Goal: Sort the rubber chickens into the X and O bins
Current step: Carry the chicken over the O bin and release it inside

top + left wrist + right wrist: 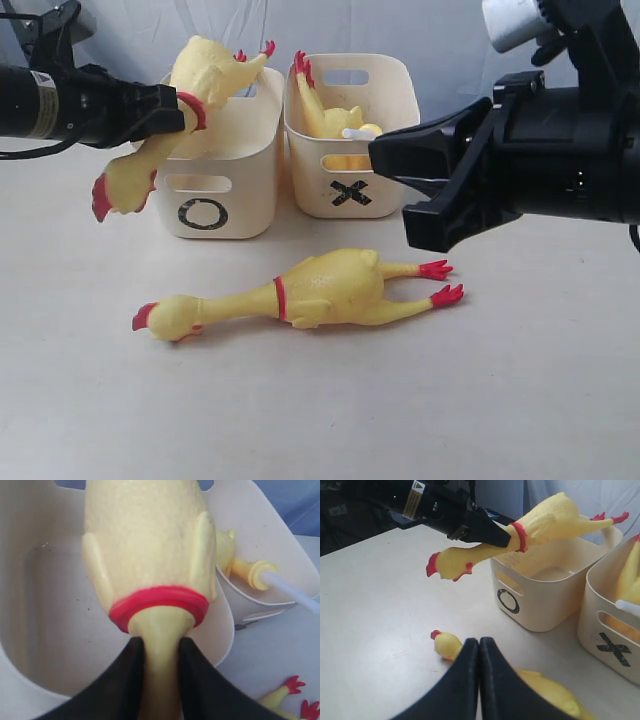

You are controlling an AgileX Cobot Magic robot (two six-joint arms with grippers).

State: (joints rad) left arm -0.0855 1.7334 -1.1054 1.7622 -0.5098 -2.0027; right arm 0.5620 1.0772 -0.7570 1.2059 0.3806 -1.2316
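Placement is the step I have in hand. My left gripper point(160, 647) is clamped on the neck of the held chicken point(215, 75), just below its red band. The bird hangs tilted over the O bin point(250, 175), with body and feet above the opening and the head drooping outside the bin's wall. In the left wrist view, the part of the bin floor that shows is bare. The X bin point(312, 185) beside it has at least one chicken in it point(325, 118), feet poking up; how many are in there I cannot tell. The chicken on the table point(320, 290) lies in front of both bins. My right gripper point(479, 645) is closed on nothing and hovers above that bird.

Next, I judge, the left arm should lower and tip the body inside before letting go. The bird is longer than the bin, so one end will overhang the rim, and a careless release could let it slide out. After that, the right jaws must open before I reach for the one on the table.
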